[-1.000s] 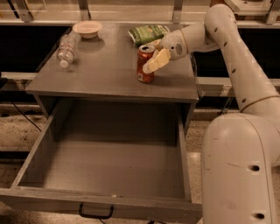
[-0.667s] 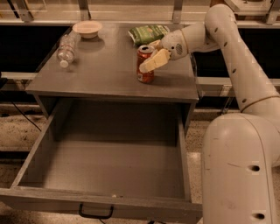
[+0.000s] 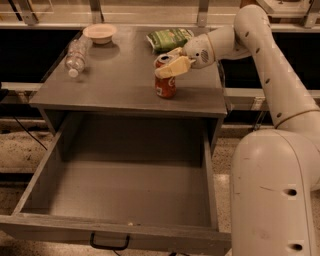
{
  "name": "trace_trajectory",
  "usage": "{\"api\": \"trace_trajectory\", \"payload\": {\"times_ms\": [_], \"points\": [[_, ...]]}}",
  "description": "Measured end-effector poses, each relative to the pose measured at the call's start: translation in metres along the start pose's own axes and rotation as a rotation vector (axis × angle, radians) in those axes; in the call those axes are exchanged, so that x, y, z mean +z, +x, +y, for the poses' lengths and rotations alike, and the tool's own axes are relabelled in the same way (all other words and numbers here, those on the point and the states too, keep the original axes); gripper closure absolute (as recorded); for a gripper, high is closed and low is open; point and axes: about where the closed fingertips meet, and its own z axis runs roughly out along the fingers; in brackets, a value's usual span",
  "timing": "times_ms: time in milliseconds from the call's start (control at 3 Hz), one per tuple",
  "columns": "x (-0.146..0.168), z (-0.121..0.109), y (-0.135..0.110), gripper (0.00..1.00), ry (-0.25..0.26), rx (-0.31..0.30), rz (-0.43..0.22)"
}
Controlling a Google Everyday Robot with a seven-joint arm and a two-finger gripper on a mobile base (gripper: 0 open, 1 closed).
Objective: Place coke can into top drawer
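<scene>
Far below the gripper [image 3: 163, 63] and nearest the camera: black handle [image 3: 110, 244], on the front panel of the drawer [image 3: 115, 231]. Stands pulled out, well below and in front of the gripper, grey floor and side walls open to view.

Down and to the right of the gripper, beside the drawer's right wall: white base [image 3: 275, 195], bulky, filling the lower right corner. Above it, bending over and coming in to the gripper from the right: white arm [image 3: 270, 70], its wrist about level with the can's upper part.

Just under the gripper: grey cabinet top [image 3: 115, 90], above the back part of the drawer. On it, toward the front right: can [image 3: 165, 86], red with white lettering, upright, bottom flat on the surface, not in the drawer. Not yet pinched near the rim by the gripper, which is still closing: one pale finger [image 3: 172, 67] across the near side of the upper can, the other finger [image 3: 175, 51] behind the silver top.

Just behind the gripper, close to the can but apart from it: green bag [image 3: 169, 38], lying flat. Well to the left of the gripper, near the left edge: clear bottle [image 3: 76, 55], on its side, cap toward the camera. Farther back and left of the gripper, past the bottle: pale bowl [image 3: 100, 32], upright, near the back edge. Behind the gripper, beyond the back edge: metal post [image 3: 202, 12], upright.
</scene>
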Motion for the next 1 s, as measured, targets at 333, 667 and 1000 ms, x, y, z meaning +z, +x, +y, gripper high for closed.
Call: {"api": "trace_trajectory", "payload": {"times_ms": [333, 667, 1000], "points": [[0.0, 0.0, 0.0, 0.97, 0.0, 0.0, 0.0], [0.0, 0.0, 0.0, 1.0, 0.0, 0.0, 0.0], [0.0, 0.0, 0.0, 1.0, 0.0, 0.0, 0.0]]}}
